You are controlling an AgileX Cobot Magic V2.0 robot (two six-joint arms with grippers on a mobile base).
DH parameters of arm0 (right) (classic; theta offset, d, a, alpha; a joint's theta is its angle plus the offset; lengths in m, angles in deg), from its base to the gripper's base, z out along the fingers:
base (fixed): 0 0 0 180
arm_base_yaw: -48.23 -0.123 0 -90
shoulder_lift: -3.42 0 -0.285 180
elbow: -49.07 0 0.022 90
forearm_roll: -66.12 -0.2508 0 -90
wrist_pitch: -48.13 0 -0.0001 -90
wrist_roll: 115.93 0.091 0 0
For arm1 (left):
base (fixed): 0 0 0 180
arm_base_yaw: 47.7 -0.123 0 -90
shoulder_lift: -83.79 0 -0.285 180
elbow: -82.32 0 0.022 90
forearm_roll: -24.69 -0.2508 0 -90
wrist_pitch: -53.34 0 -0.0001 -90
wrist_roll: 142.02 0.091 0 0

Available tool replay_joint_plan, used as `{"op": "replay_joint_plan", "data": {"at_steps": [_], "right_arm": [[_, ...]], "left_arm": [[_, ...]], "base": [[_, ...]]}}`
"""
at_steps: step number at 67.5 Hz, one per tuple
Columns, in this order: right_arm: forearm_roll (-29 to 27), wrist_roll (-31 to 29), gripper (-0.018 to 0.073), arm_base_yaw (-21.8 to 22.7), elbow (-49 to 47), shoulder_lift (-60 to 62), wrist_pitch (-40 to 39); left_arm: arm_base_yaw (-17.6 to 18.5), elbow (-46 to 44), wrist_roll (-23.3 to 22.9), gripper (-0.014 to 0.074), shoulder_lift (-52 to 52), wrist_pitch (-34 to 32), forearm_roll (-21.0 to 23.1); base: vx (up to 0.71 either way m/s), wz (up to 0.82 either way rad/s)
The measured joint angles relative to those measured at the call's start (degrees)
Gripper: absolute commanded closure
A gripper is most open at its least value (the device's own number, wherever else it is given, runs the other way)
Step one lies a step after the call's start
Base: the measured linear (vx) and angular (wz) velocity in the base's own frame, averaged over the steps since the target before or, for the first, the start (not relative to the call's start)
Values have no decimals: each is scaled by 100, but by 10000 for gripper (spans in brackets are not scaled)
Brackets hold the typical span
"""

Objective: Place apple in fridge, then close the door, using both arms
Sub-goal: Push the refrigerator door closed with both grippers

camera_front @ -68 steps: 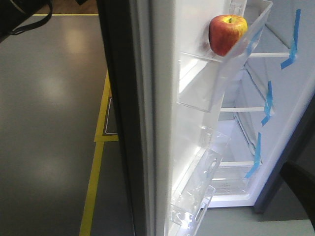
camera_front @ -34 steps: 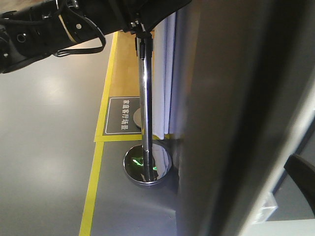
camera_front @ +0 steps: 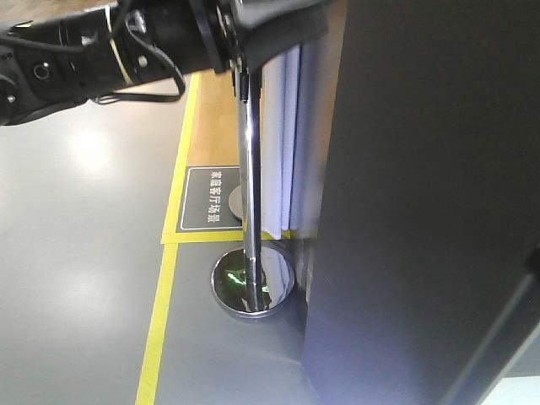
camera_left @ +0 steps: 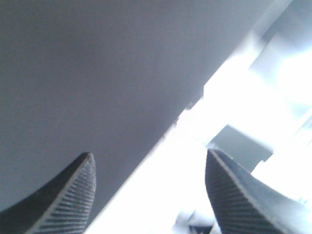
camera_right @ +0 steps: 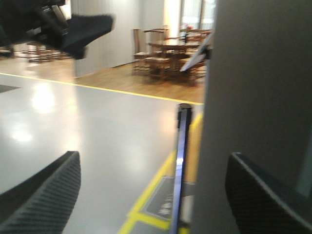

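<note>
Both the left claw (camera_left: 150, 152) and right claw (camera_right: 155, 155) gape empty beside the door (camera_front: 422, 211); floor sign (camera_front: 205, 208) shows Chinese characters.

A dark floor sign (camera_front: 209, 199), edged by yellow tape (camera_front: 171, 239), carries one line of white Chinese characters. They are small and skewed, perhaps ending 客厅场景. No other text is legible.

The door (camera_front: 422, 211) has swung round — a second ago its white-lined face, bins and the apple showed; now its dark grey outer face fills the right of the front view, no longer blurred. The left arm (camera_front: 101, 51), barely in frame then, stretches across the top toward it.
</note>
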Motion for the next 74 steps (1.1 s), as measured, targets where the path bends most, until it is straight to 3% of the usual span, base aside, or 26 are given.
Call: {"op": "replay_joint_plan", "data": {"at_steps": [16,30,38,51,74], "right_arm": [[221,-51,-18,0,-156,-1168,-1257],[196,-118,-13,0,-986,-2709,-1951],[136,-123,2,0,-1517,-3499,-2133],[55,-123,10,0,-2116,-4432,-2440],[-7,-129,10,-40,-2708,-5558,-3007]], "left_arm": [[0,0,0,123,59,-12,-1274],[-8,0,1,125,133,207,-2462],[-117,0,6,125,138,278,-2462],[-701,0,6,140,143,579,-2462],[-1646,0,6,207,143,1778,-2462]], "base": [[0,0],[0,0],[0,0],[0,0],[0,0]]}}
